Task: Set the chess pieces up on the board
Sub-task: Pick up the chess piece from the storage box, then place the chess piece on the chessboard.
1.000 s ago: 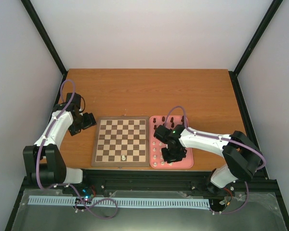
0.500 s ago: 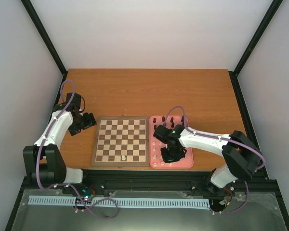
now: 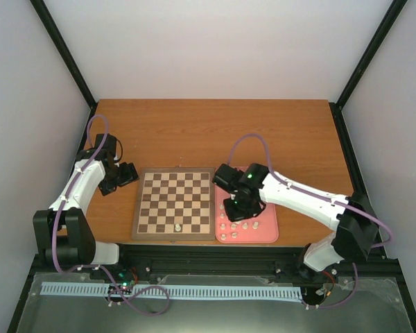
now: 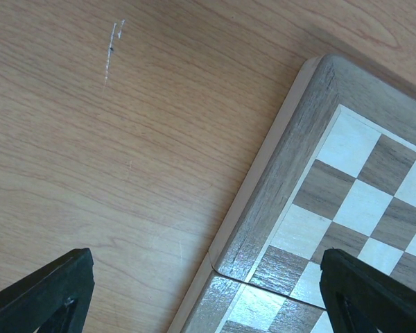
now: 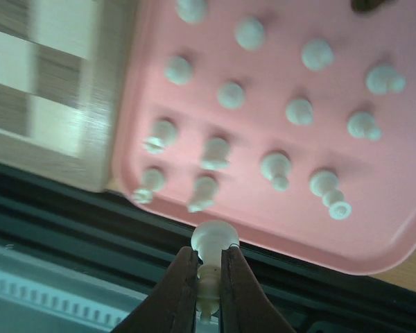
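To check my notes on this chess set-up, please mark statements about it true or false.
1. The right gripper is shut on a cream-white chess piece. True.
2. The left gripper holds a dark piece. False: it is open and empty, beside the square wooden chessboard.
3. One other cream-white piece stands on the chessboard. True.
4. The pink rectangular tray lies left of the chessboard. False: it lies right of it.

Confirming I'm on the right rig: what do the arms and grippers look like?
Left arm and right arm: white links, black joints and bases. A purple cable loops along each. Left gripper and right gripper: black, tapered dark fingers. Green light on right wrist.
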